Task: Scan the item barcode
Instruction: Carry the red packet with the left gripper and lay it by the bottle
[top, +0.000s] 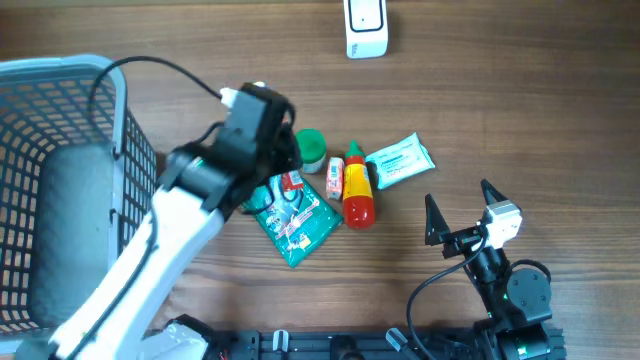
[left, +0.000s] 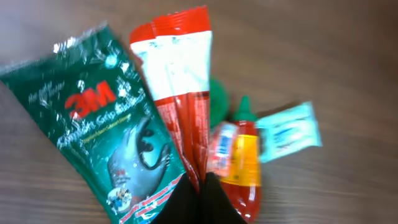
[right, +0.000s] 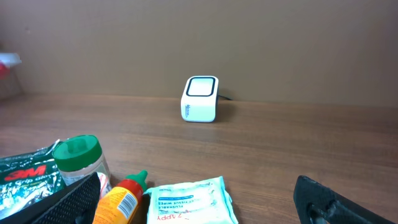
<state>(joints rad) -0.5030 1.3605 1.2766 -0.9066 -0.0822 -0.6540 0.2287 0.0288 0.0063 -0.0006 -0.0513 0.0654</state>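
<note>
The left end effector (left: 202, 186) is shut on the red and white packet (left: 177, 74) in the middle of the surface (top: 500, 100), the right end effector (top: 457, 195) at five o'clock is wide open, and next the packet should go down by the sauce bottle.

the left gripper (left: 201, 186) pinched a red-and-white packet (left: 180, 74); a green 3m pouch (left: 93, 124) lay left, a sauce bottle (left: 244, 162) right.

A wipes pack (top: 400, 160) lies beside a sauce bottle (top: 358, 190), basket (top: 60, 66) well apart.
</note>
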